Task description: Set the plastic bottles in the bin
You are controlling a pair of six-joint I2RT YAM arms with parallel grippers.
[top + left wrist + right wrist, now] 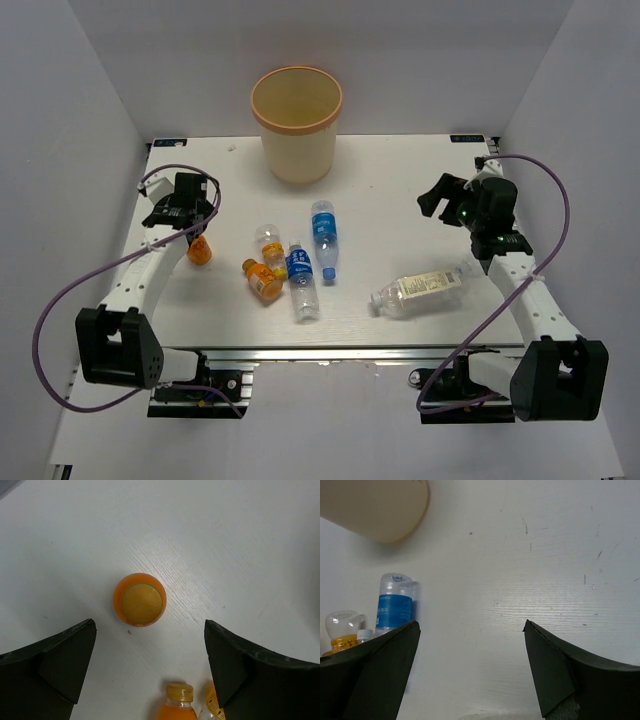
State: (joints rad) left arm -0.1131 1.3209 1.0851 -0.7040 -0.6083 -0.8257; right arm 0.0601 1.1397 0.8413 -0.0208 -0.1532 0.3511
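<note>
Desk (390,200) strewn with plastic bottles (303,285), nothing gripped.
Left tool (150,630), jaws apart, hovers right over an upright orange bottle (139,599); four more lie off to its right, the bin (296,110) standing beyond them; a larger clear bottle (420,290) lies behind the right tool (471,625), jaws also spread wide.

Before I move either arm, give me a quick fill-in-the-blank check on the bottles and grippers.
1. Bottles lying or standing on the table: ___.
2. The orange bottle under the left gripper stands ___.
3. The left gripper and the right gripper are both ___.
4. The biggest bottle lies nearest the ___ arm.

Missing words: six; upright; open; right.
</note>
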